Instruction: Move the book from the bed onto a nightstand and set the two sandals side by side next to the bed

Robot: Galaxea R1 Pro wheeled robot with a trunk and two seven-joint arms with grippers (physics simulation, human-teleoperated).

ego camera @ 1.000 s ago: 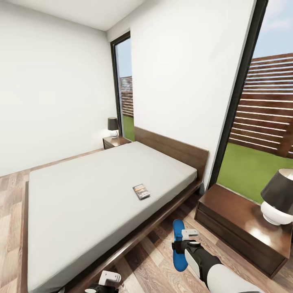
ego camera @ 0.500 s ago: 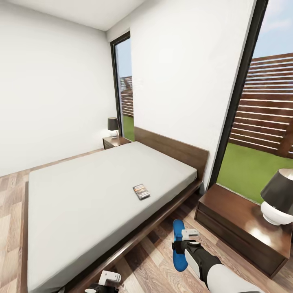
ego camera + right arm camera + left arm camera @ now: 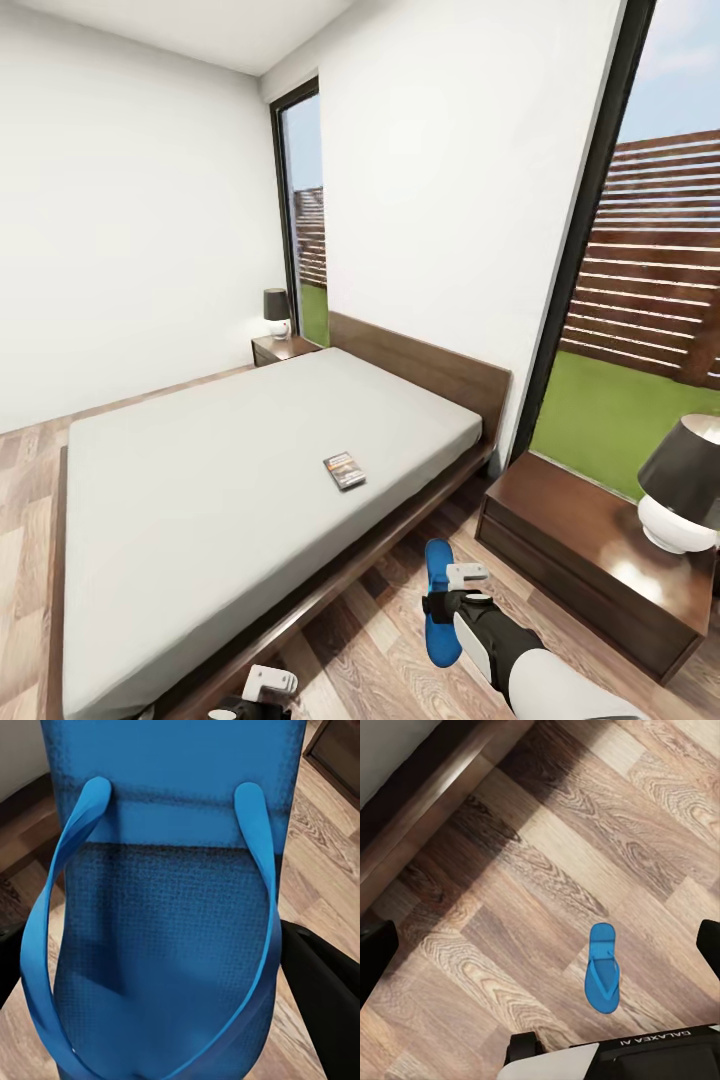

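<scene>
- The far nightstand stands in the corner beside the headboard, with a small dark-shaded lamp on top
- The bed fills the left and middle of the head view, its pale-grey mattress bare except for the book, which lies flat towards the near edge of the mattress, closer to the headboard end
- The left gripper sits low at the bottom edge of the head view, just off the bed frame; its fingers are spread wide and hold nothing
- In the left wrist view, one sandal lies strap-up on the wood-plank floor, apart from the bed frame
- The right gripper hangs over the floor between the bed and the near nightstand, clamped on the other sandal; the right wrist view shows its blue sole and straps close up between the fingers
- The near nightstand stands at the right by the tall window, carrying a lamp with a white base
</scene>
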